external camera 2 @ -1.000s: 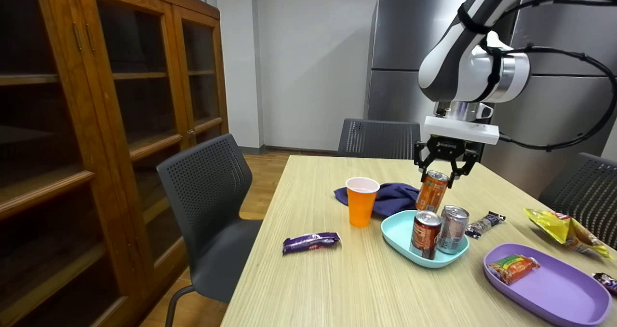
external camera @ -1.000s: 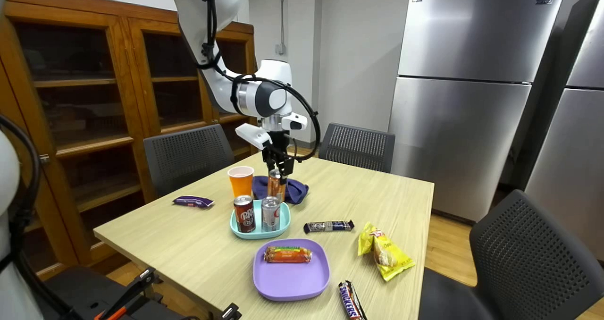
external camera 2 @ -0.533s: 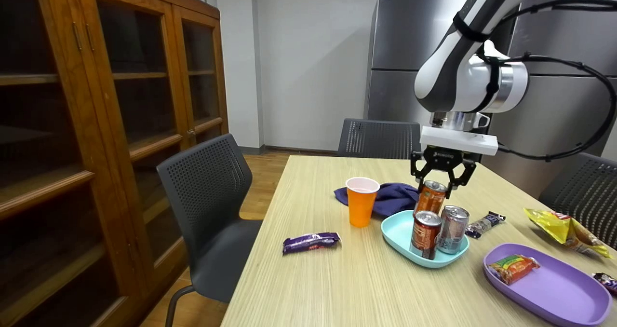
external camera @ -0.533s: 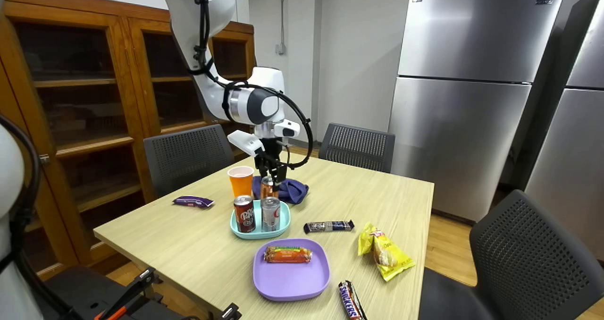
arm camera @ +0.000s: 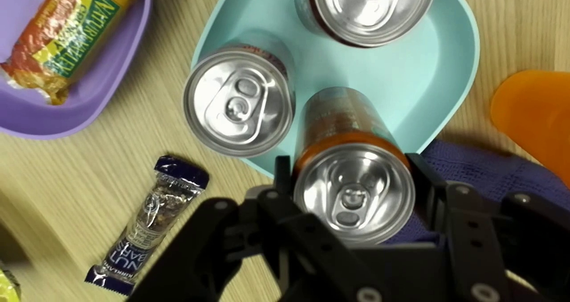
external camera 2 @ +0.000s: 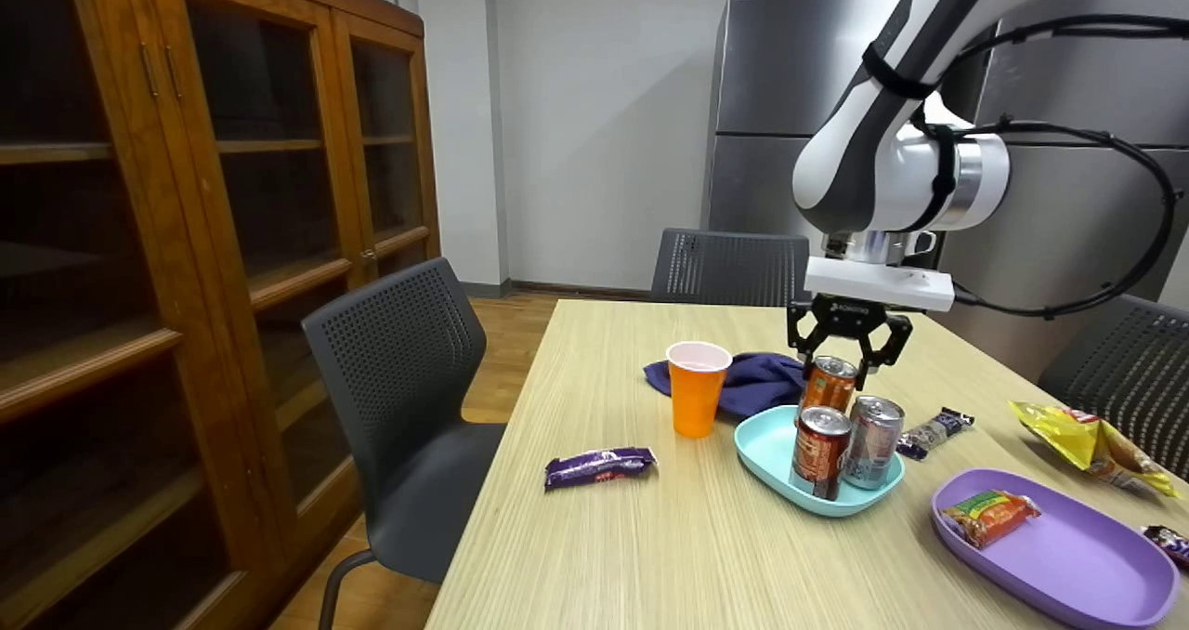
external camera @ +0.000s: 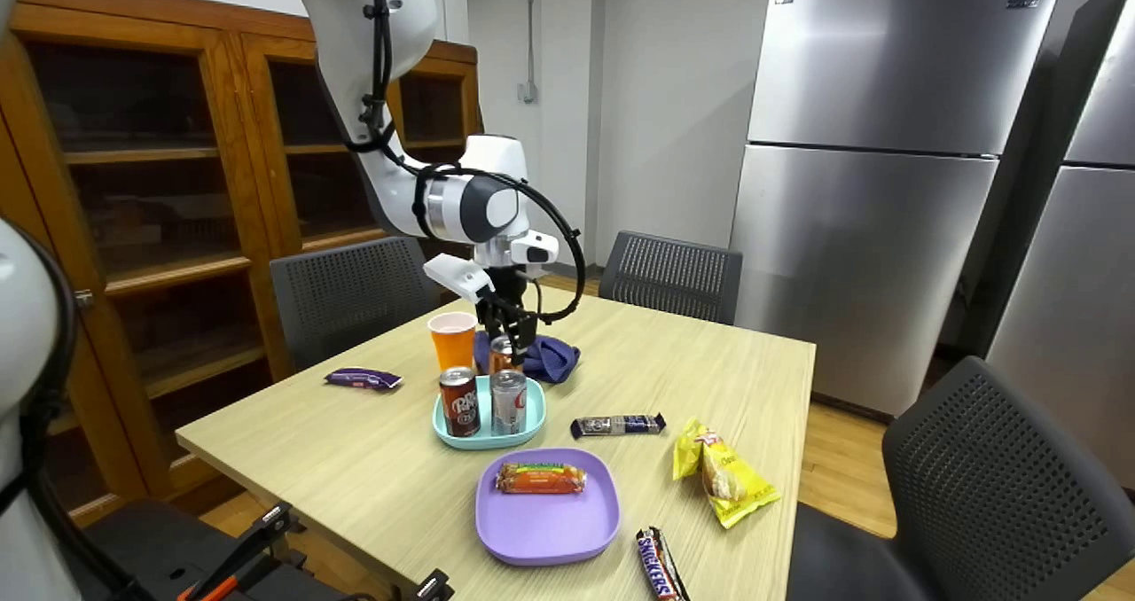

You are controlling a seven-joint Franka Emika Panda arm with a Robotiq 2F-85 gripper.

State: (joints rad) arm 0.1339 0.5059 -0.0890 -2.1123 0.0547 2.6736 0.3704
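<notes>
The gripper [external camera 2: 834,377] is grasping the orange soda can [arm camera: 349,153], its fingers [arm camera: 284,173] set against opposite sides near the top. The can is held about upright; per the wrist view, it sits over one corner of the teal tray [external camera 2: 764,444]. Its base is hidden behind other cans in both exterior views; whether it touches the tray floor cannot be determined.

Two cans already stand upright in the tray: the Dr Pepper can [external camera: 460,406] and the silver soda can [external camera: 509,401], the latter just beside the held one. Assessment: placing of the third can appears close to complete; release is outstanding.

The Nature Valley bar [arm camera: 71,34] lies in the purple tray [external camera: 550,530]. The Kirkland nut bar [arm camera: 147,226], Snickers bar [external camera: 658,565], purple-wrapped bar [external camera 2: 599,467] and yellow snack bag [external camera: 723,477] lie outside both trays. The navy cloth [external camera: 554,359] and orange cup [external camera 2: 699,398] are near the teal tray.
</notes>
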